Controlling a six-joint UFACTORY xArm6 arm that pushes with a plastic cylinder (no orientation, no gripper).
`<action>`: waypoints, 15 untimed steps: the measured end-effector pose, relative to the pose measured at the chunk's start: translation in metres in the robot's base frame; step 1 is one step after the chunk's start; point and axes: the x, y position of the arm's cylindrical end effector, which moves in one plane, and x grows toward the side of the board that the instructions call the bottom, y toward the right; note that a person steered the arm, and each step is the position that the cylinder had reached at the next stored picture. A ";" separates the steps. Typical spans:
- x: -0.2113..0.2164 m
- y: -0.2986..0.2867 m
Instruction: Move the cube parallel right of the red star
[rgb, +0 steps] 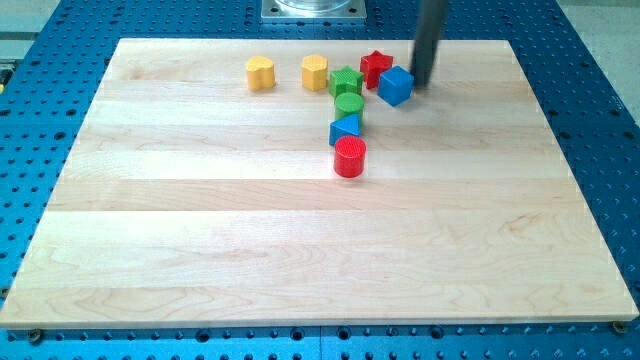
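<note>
The blue cube (395, 86) sits near the view's top, just below and right of the red star (376, 67), touching or nearly touching it. My tip (421, 84) is right beside the cube's right side, close to touching it. The rod rises from there to the view's top edge.
A green star-like block (346, 81) lies left of the red star. Below it stand a green cylinder (349, 104), a blue triangle (345, 128) and a red cylinder (350, 157). A yellow heart (260, 73) and a yellow hexagon (315, 72) lie further left on the wooden board (200, 230).
</note>
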 end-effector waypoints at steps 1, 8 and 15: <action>0.040 -0.015; -0.019 0.051; 0.006 -0.050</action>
